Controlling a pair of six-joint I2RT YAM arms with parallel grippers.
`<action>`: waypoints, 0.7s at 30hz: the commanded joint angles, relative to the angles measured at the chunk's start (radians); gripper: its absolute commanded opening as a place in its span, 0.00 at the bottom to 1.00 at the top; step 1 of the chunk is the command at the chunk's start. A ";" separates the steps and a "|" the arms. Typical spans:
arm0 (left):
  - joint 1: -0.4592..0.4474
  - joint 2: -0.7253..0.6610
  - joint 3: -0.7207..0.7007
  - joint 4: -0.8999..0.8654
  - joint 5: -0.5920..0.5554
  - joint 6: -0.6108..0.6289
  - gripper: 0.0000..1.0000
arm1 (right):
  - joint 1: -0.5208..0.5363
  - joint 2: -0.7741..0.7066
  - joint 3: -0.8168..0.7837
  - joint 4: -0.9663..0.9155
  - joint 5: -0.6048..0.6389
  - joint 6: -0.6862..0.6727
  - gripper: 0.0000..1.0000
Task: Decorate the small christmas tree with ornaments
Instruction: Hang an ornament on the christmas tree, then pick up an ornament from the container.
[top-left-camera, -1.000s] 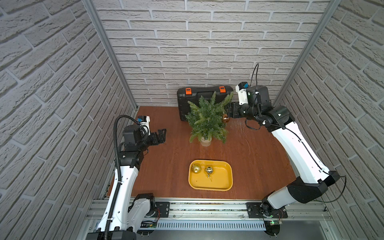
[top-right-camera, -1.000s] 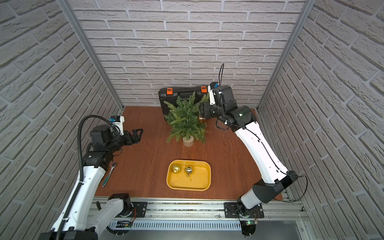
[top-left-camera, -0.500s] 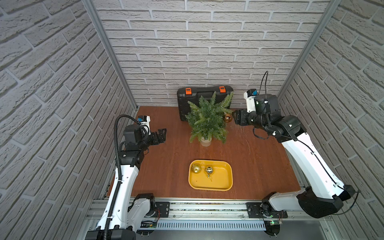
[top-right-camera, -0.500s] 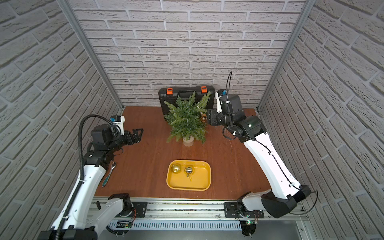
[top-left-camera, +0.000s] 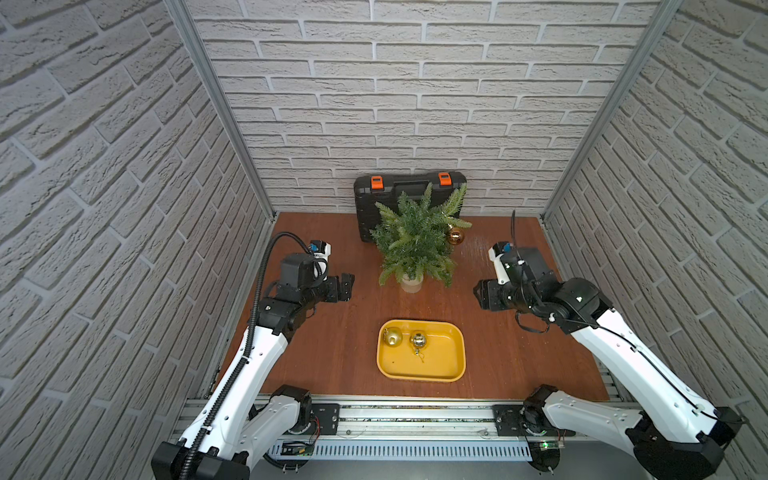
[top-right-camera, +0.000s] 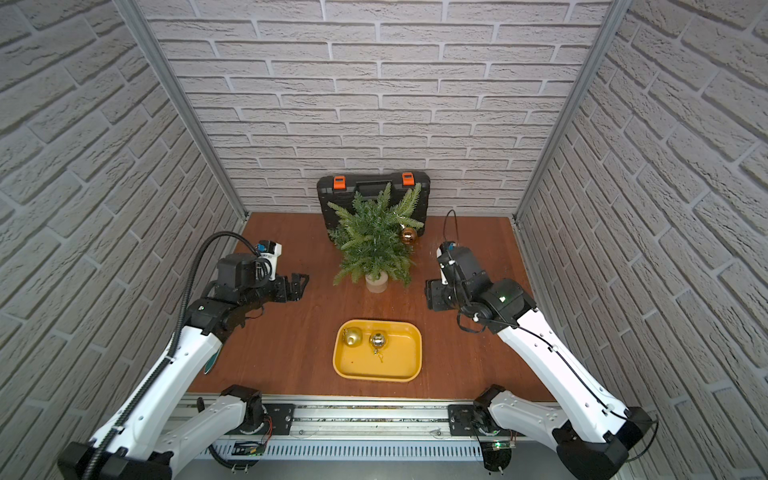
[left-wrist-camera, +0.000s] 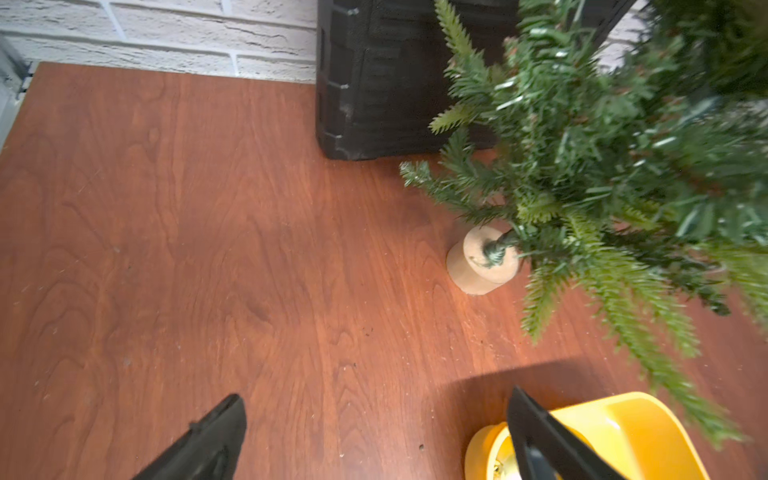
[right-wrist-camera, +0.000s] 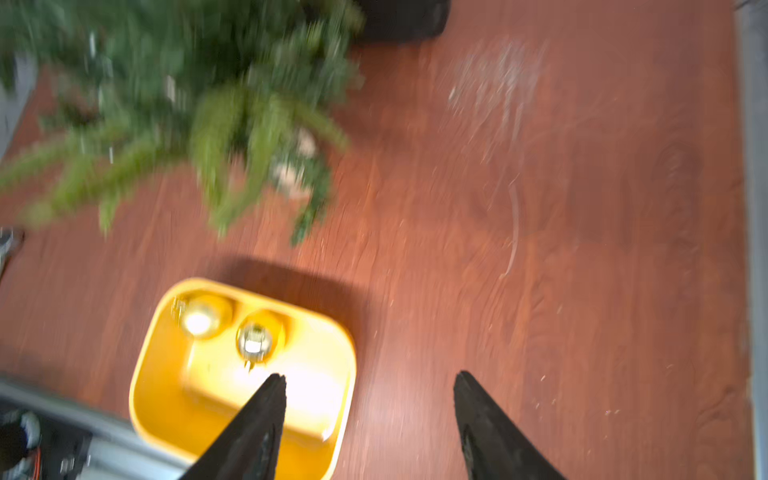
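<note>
The small christmas tree (top-left-camera: 415, 245) (top-right-camera: 374, 245) stands mid-table on its beige base (left-wrist-camera: 478, 266). A copper ornament (top-left-camera: 455, 236) (top-right-camera: 408, 235) hangs from a branch on the tree's right side. A gold ornament (top-left-camera: 392, 336) and a mirror-like ornament (top-left-camera: 418, 340) lie in the yellow tray (top-left-camera: 444, 368) in front of the tree; both also show, blurred, in the right wrist view (right-wrist-camera: 199, 318). My left gripper (top-left-camera: 347, 286) (left-wrist-camera: 376, 395) hovers open and empty left of the tree. My right gripper (top-left-camera: 480, 295) (right-wrist-camera: 369, 375) is open and empty, right of the tree and beyond the tray's far right corner.
A black case with orange latches (top-left-camera: 409, 191) leans against the back wall right behind the tree. Brick-pattern walls close in the table on three sides. The arms' mounting rail (top-left-camera: 415, 415) runs along the front edge.
My right arm has pulled back from the tree toward the front right, leaving the copper ornament hanging on its branch. The left arm has moved a little.
</note>
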 joint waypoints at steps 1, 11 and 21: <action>-0.003 -0.012 0.003 -0.012 -0.042 0.021 0.98 | 0.086 -0.001 -0.089 0.023 -0.028 0.120 0.66; 0.048 -0.027 -0.001 -0.020 -0.031 0.033 0.98 | 0.261 0.233 -0.227 0.322 -0.144 0.306 0.69; 0.118 -0.053 -0.017 -0.006 0.014 0.014 0.98 | 0.313 0.451 -0.198 0.441 -0.154 0.387 0.76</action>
